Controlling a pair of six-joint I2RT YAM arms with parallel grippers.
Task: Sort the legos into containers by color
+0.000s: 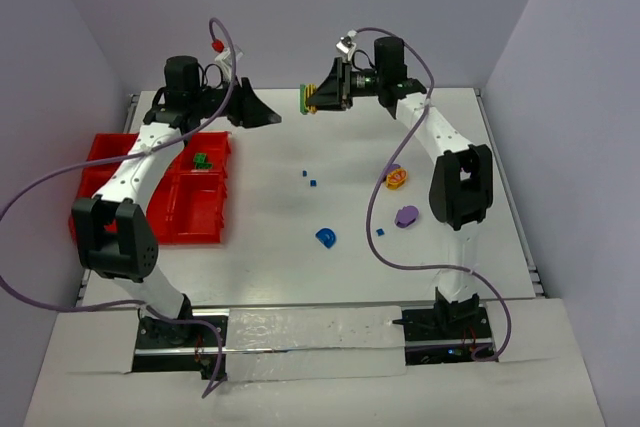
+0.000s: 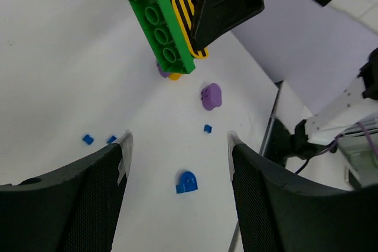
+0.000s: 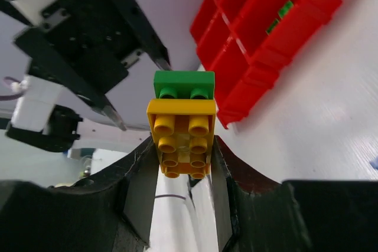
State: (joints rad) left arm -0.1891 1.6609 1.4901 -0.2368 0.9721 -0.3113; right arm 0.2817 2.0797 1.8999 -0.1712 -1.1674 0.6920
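Note:
My right gripper (image 1: 320,98) is shut on a stack of legos held in the air, a yellow block (image 3: 181,137) with a green block (image 3: 184,84) stuck to its far end. Seen from the left wrist, the green block (image 2: 165,33) hangs just ahead of my open, empty left gripper (image 2: 177,153). From above, the left gripper (image 1: 268,115) faces the stack (image 1: 306,99) across a small gap. The red containers (image 1: 120,152) sit at the left, with a green lego (image 1: 203,160) in one compartment. A blue arch (image 1: 325,237), a purple piece (image 1: 406,215) and an orange-yellow piece (image 1: 396,178) lie on the table.
Tiny blue bits (image 1: 304,174) (image 1: 313,184) (image 1: 379,232) are scattered mid-table. Purple cables loop from both arms. Grey walls close the table at the back and sides, with a metal rail (image 1: 505,187) along the right edge.

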